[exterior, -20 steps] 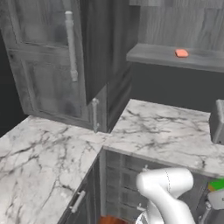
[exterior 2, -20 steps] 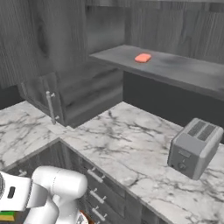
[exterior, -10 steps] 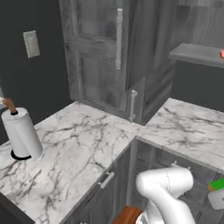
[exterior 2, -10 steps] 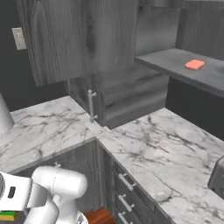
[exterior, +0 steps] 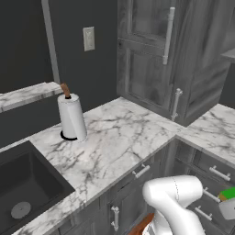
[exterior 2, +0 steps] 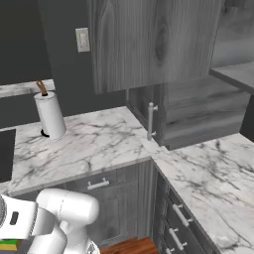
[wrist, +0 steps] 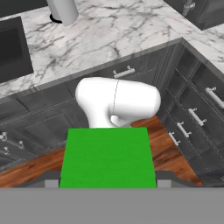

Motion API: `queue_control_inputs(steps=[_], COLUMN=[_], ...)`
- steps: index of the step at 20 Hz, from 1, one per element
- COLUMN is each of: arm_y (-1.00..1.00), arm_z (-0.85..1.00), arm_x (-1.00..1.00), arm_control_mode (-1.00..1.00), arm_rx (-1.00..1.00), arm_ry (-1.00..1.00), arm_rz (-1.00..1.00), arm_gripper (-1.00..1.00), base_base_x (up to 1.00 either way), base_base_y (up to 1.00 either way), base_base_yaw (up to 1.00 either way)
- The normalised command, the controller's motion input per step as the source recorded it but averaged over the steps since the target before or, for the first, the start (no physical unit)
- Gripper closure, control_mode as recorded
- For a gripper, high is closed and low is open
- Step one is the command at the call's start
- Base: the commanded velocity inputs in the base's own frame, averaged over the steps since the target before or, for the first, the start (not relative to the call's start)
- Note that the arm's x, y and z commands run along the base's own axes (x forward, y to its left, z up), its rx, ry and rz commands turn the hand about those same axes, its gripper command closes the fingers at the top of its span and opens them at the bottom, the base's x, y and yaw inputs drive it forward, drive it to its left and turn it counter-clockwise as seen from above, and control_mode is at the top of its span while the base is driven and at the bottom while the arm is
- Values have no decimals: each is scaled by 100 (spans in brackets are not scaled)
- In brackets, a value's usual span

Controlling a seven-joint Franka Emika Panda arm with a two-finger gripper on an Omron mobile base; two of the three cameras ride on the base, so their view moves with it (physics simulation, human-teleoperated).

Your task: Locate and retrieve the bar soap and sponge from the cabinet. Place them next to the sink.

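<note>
Set into the white marble tabletop [exterior: 119, 142] at the far left, the dark charcoal sink [exterior: 23, 183] is seen with its round silver drain on the basin floor. Just to the right of the sink, further back on the tabletop, a white paper towel roll [exterior: 71, 117] stands upright on a dark base with a brown knob on top. On the dark wall behind it, a pale outlet plate [exterior: 89, 38] is mounted. Further right, a tall grey wood-grain cabinet [exterior: 156, 59] with long silver handles rises from the corner where the tabletop turns. Below the tabletop, grey drawer fronts [exterior 2: 106, 186] with silver pulls are seen, and a strip of reddish wood floor [wrist: 168, 148] lies beneath them.

The white arm is folded low in front of the drawers. In the hand view, the green sponge [wrist: 108, 157] is seen flat and close to the camera, held at the gripper [wrist: 108, 186], with the jaws clamped on its two sides. A green sliver of the sponge also shows at the right edge of the left base view, well away from the sink.
</note>
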Motion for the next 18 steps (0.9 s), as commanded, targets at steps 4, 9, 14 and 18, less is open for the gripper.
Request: queue_control_inputs(steps=[4, 9, 14, 18], arm_y=[0, 0, 0, 0], arm_z=[0, 0, 0, 0], arm_x=[0, 0, 0, 0], arm_control_mode=[100, 100, 100, 100], arm_rx=[0, 0, 0, 0], arm_ry=[0, 0, 0, 0], arm_rz=[0, 0, 0, 0], arm_gripper=[100, 100, 100, 100], base_base_x=[-8, 0, 5, 11], base_base_y=[54, 42, 44, 42], base_base_yaw=[34, 0, -2, -2])
